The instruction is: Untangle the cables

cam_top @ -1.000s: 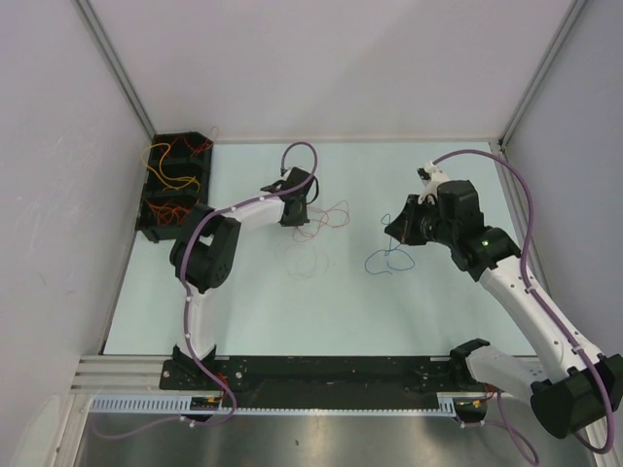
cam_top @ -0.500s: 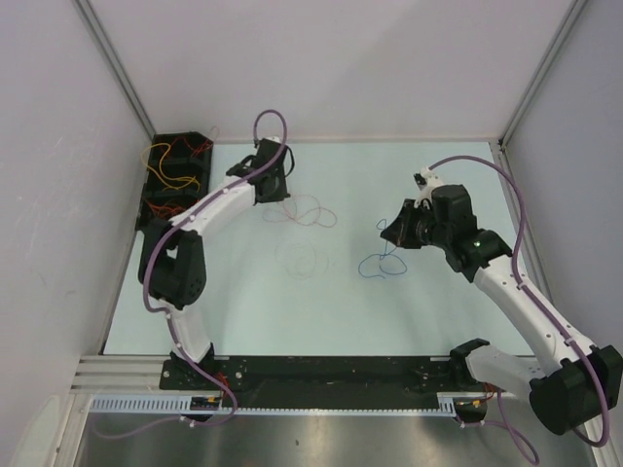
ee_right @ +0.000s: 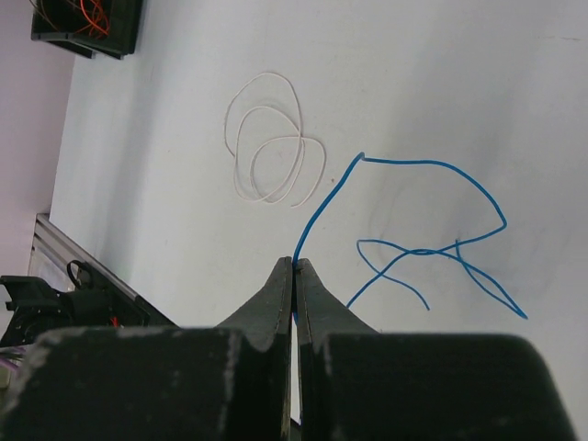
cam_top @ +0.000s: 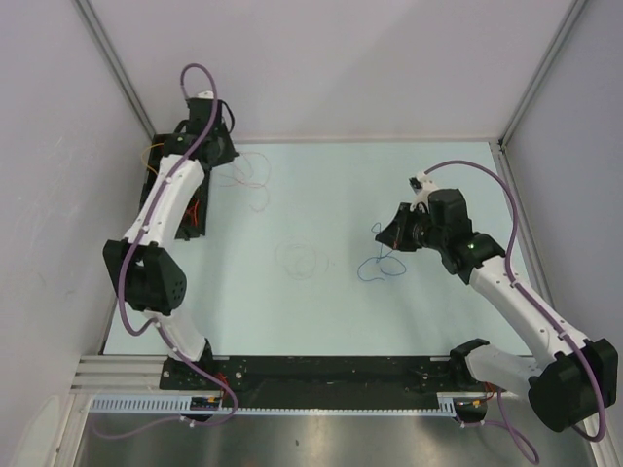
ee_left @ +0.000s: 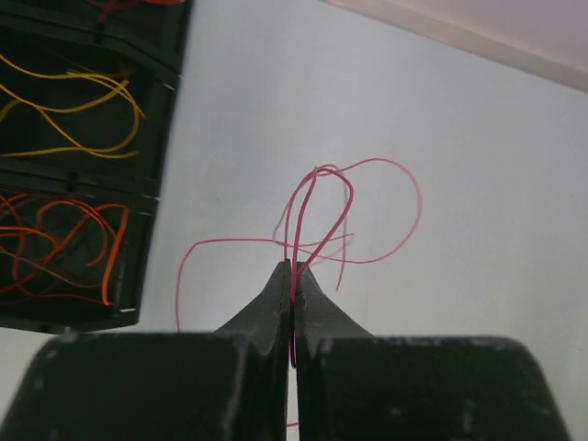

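My left gripper (ee_left: 294, 268) is shut on a thin pink-red cable (ee_left: 367, 207), whose loops hang below the tips over the pale table. From above, that gripper (cam_top: 226, 154) is at the back left beside the black bin, with the pink-red cable (cam_top: 255, 183) trailing to its right. At the right, my right gripper (ee_right: 295, 265) is shut on the end of a blue cable (ee_right: 441, 170). The blue cable (cam_top: 375, 265) curls in the air under that gripper (cam_top: 382, 232). A pale cable (ee_right: 266, 138) lies coiled alone at mid-table (cam_top: 300, 258).
A black divided bin (ee_left: 165, 101) at the back left holds yellow cables (ee_left: 64, 110) and orange cables (ee_left: 64, 239). From above, the left arm covers much of the bin (cam_top: 195, 224). Grey walls close in the table on three sides.
The left arm has swung from mid-table to the back left by the bin, carrying the pink-red cable with it. The right gripper has shifted slightly with the blue cable.
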You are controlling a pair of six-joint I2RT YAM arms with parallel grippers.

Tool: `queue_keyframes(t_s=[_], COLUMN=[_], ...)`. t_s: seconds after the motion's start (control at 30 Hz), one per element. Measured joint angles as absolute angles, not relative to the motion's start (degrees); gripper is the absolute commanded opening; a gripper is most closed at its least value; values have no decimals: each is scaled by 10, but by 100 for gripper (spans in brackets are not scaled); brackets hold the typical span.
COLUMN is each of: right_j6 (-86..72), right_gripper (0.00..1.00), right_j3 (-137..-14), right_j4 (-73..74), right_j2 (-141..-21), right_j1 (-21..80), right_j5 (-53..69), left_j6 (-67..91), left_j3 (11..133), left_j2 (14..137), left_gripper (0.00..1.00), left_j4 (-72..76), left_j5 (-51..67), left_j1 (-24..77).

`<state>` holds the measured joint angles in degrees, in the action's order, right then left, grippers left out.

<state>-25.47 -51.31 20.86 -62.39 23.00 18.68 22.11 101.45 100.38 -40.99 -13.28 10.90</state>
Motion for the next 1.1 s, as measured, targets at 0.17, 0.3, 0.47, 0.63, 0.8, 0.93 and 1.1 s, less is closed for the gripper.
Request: queue_keyframes(t_s=[0.17, 0.3, 0.47, 0.63, 0.8, 0.93, 1.1], right_j6=[-257, -262, -265, -265, -265, -265, -266], right_gripper=[0, 0, 0, 0, 0, 0, 0], right_j3=[-502, -492, -479, -473, -468, -460, -452], right_j4=[196, 181, 172, 170, 166, 159, 150], right_j2=[-624, -625, -628, -629, -629, -629, -634], right_j1=[230, 230, 230, 230, 230, 230, 230], right_j5=[201, 212, 220, 224, 224, 226, 228], left_j6=[209, 200, 189, 183, 176, 173, 169], left_j3=[1072, 1124, 1206, 1270, 1275, 1275, 1250], left_j2=[1004, 1005, 1029, 1063, 1075, 1081, 1081], left_gripper=[0, 0, 0, 0, 0, 0, 0], left_j4=[-438, -452, -472, -482, -481, -471, -413], left_j5=[-140, -149, -156, -163, -165, -164, -163], left_j1=[72, 50, 23, 0, -28, -48, -67])
